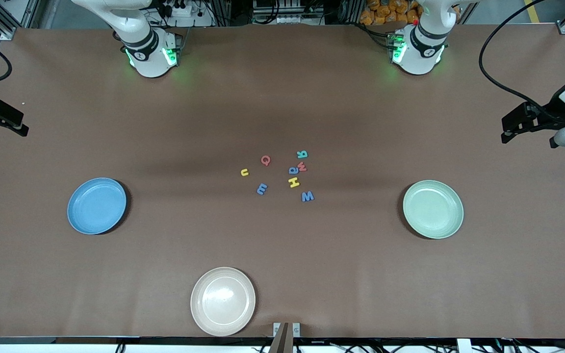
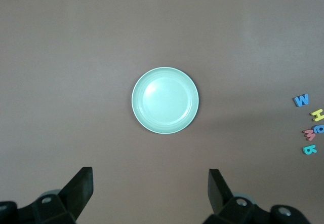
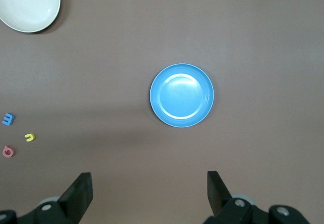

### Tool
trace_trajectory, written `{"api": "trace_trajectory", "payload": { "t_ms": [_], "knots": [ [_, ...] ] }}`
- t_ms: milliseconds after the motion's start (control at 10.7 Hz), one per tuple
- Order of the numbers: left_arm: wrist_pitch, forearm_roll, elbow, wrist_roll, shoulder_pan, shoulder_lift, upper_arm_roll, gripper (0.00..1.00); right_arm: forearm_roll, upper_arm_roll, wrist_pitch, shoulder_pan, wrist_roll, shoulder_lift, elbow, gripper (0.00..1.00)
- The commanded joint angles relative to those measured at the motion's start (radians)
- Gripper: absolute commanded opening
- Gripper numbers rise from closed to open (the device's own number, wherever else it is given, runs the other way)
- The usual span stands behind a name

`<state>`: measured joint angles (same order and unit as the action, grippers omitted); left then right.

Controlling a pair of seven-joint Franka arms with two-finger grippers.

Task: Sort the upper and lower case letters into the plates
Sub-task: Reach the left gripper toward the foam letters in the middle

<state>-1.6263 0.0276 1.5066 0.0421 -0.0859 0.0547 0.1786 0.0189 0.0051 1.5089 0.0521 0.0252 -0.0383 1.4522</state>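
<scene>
Brown table (image 1: 282, 274) with eight letters (image 1: 292, 182), three plates (image 1: 97, 206), left claw (image 2: 151, 191) and right claw (image 3: 150, 192) open.

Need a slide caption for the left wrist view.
Open left gripper high over the empty mint plate, letters clustered beside it.

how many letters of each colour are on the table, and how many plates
yellow letters: 2, the u and the H
red letters: 2, and
blue letters: 3, and the W
teal letters: 1, the R
plates: 3, blue plate, mint green plate, beige plate
total: 8 letters and 3 plates, 11 things
</scene>
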Motion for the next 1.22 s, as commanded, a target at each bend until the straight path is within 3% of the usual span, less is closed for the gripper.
{"api": "trace_trajectory", "payload": {
  "t_ms": [0, 281, 842, 1122],
  "knots": [
    [-0.042, -0.017, 0.003, -0.008, 0.070, 0.040, -0.002, 1.00, -0.004, 0.001, -0.013, -0.003, -0.018, -0.006, -0.019, 1.00],
    [-0.101, -0.017, 0.009, -0.052, 0.165, 0.128, 0.002, 1.00, -0.005, 0.001, -0.013, -0.003, -0.018, -0.008, -0.019, 1.00],
    [-0.240, -0.002, 0.018, -0.508, 0.371, 0.299, 0.004, 1.00, -0.017, -0.002, -0.007, -0.024, -0.022, -0.020, -0.018, 1.00],
    [-0.409, 0.020, 0.131, -0.811, 0.469, 0.324, 0.005, 1.00, -0.016, -0.002, -0.013, -0.026, -0.016, -0.048, -0.018, 1.00]
  ]
}}
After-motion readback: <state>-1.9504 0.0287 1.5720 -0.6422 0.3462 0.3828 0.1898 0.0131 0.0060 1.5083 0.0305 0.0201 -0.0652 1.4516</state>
